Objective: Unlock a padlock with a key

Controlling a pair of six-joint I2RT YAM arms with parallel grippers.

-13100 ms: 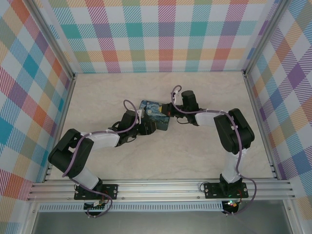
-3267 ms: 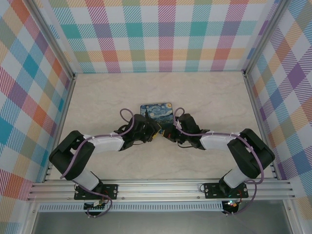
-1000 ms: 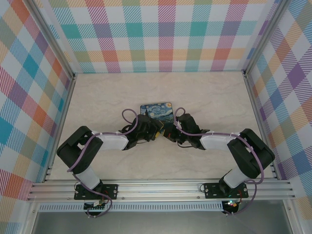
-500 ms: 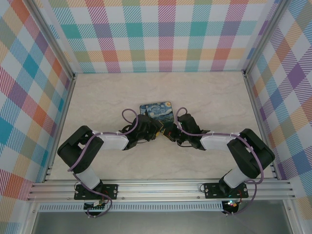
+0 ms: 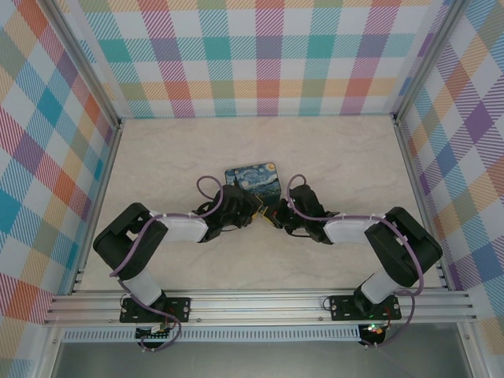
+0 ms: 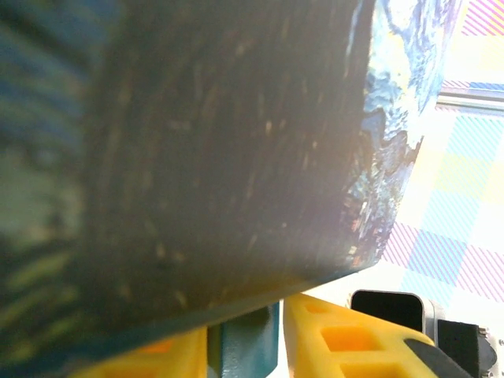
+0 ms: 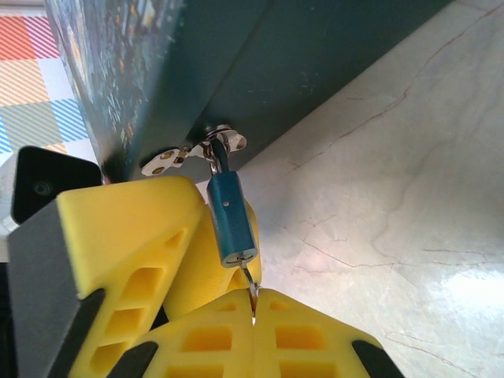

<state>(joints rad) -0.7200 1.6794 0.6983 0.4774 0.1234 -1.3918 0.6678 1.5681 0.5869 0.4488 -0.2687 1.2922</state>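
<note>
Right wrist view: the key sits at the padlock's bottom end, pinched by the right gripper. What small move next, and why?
Probably twist the right gripper to turn the key. Its tip seems to enter the bottom face of the padlock, which hangs from the latch of the box, and the left gripper flanks its body to steady it.

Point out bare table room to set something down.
Bare table: the far strip between box and back wall, both sides outside the arms, the near middle between the arm bases. Crowded: the box's near edge, where left hand and right hand meet at the padlock.
</note>
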